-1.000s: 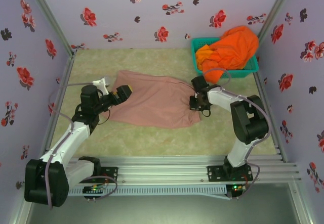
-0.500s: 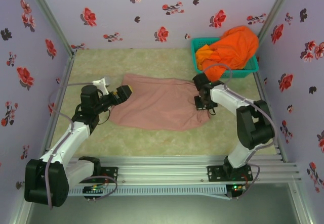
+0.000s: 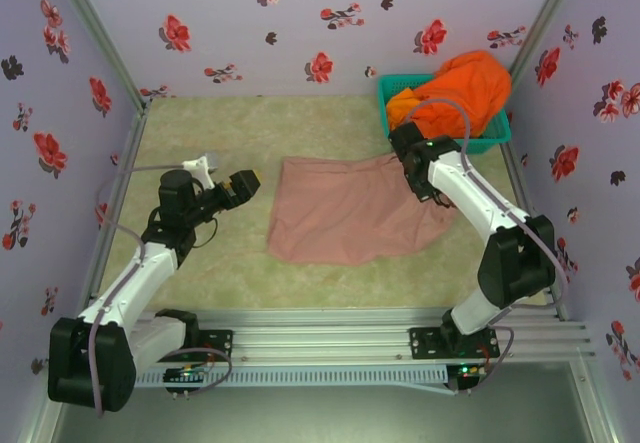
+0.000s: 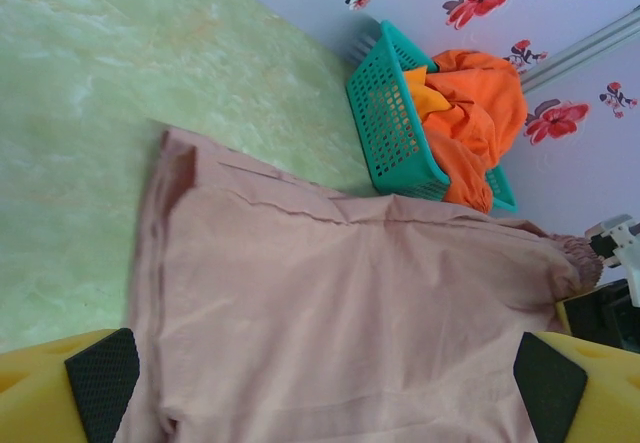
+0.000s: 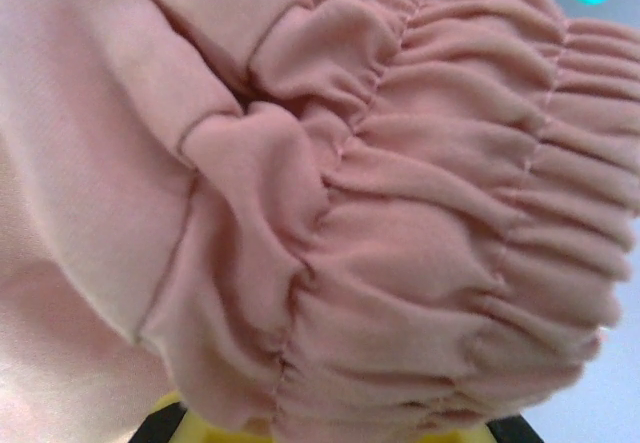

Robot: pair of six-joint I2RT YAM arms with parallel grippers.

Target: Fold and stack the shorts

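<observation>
Right end effector [image 3: 424,191]: clamped on the gathered elastic waistband [image 5: 450,213] of the dusty pink-beige cloth shorts [image 3: 350,213], at the garment's right end, just in front of the teal mesh plastic basket [image 3: 480,144]. Right wrist view: puckered waistband bunched over the yellow fingers [image 5: 200,425], covering most of them.

Dusty pink-beige cloth shorts: spread on the pale green marbled tabletop [image 3: 200,133], right of centre, mostly flat with soft creases. Left edge near the middle of the tabletop, right end drawn up at the grip. Along the left edge, a hem doubled into a narrow band in the left wrist view.

Left end effector [image 3: 246,183]: jaws fully apart, holding nothing, on the left side of the tabletop. Points toward the pink-beige shorts, clear of their left edge. Black pads [image 4: 100,373] on yellow fingers at both lower corners of the left wrist view.

Bright orange cloth shorts [image 3: 455,93]: heaped in the basket at the far right corner, piled above the rim and spilling over it. Number of garments in the heap not discernible.
</observation>
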